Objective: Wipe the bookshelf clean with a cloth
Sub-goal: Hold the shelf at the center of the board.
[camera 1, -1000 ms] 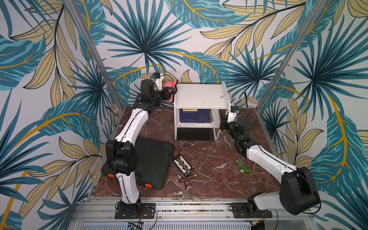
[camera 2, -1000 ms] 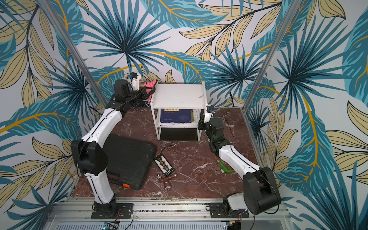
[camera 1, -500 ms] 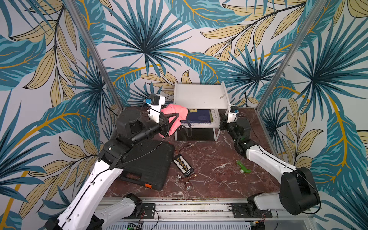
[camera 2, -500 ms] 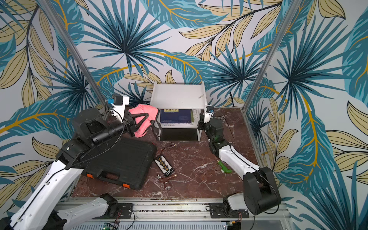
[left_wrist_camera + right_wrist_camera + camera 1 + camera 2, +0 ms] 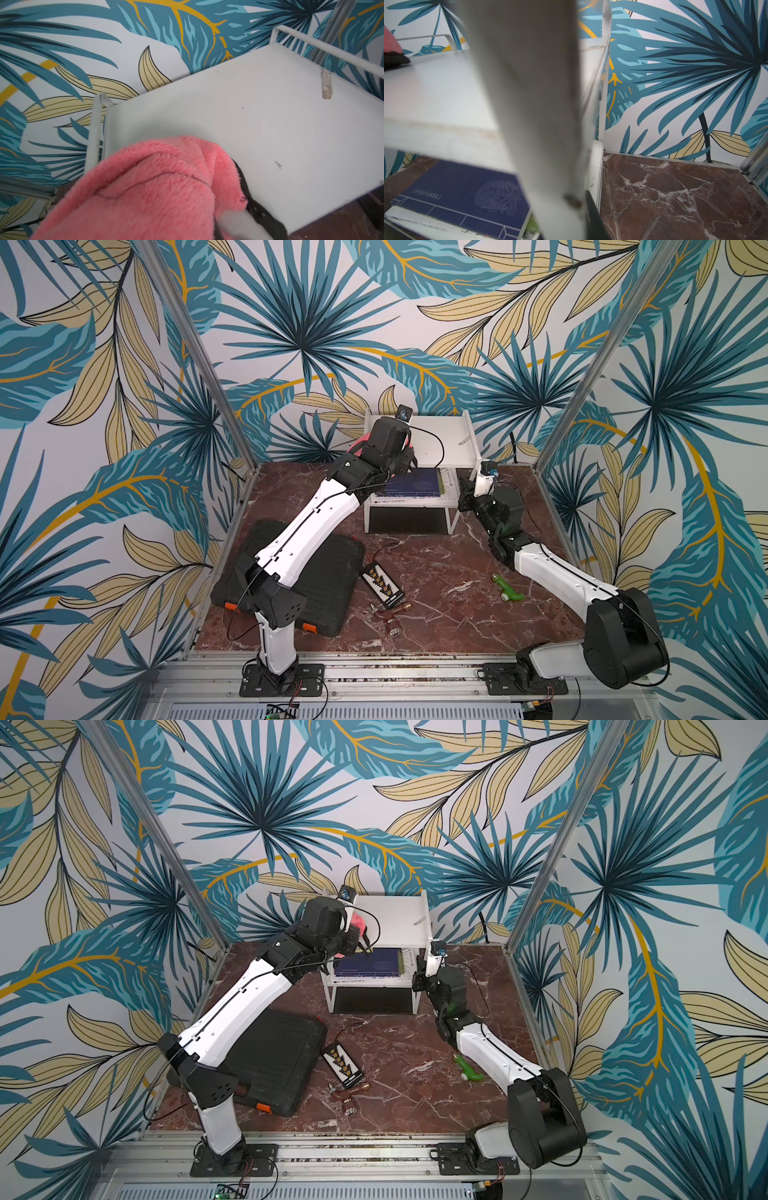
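Reaching over the bookshelf [image 5: 441, 438] from the side, the left pincer [image 5: 360, 939] was clenched on the cloth [image 5: 155, 187], a pink fluffy bunch with a thin dark trim. The cloth sat at the top shelf's near left corner, beside the raised side rail. Whether it pressed on the white surface or hung just above it could not be told. Most of the top shelf was bare and white, with a pale scuffed patch near the far rail.

The right pincer [image 5: 462, 497] was clamped on the bookshelf's front right leg, which filled the middle of the right wrist view.

A dark blue book [image 5: 409, 485] lay flat on the lower tier. The bookshelf stood at the back of the red marble counter [image 5: 436, 568], against the leaf-patterned wall. A black ribbed case [image 5: 328, 572] lay near the front left under the left arm, a small black strip with gold parts [image 5: 381, 587] just beside it, and a green toy [image 5: 508, 588] near the right arm.
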